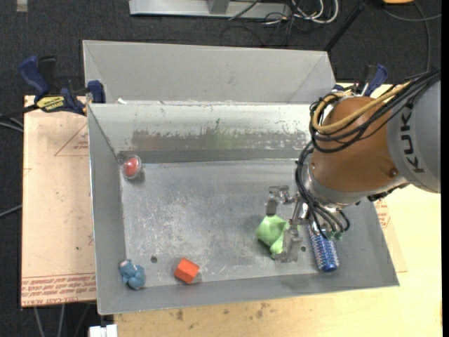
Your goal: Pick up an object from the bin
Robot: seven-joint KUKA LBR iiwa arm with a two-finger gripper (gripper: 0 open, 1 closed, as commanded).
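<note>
Green lump [269, 232], soft-looking and irregular, lies on the bin [210, 209] floor toward the right front corner. The tool [282, 226] sits directly on it. Released or clenched: cannot tell, though the closing parts show on either side of the lump.

Risks, as judged:
- The lump looks squashy, so it may deform and slip out on lifting.
- Blue ribbed cylinder [324, 252] lies just beside the tool on the right and could be nudged or dragged along.
- The sloped front wall is near, so a collision is possible if the tool drifts.

Even, moderate light, pale reflection along the bin [210, 142] back wall; soft shadow beneath the arm [351, 146]
</note>
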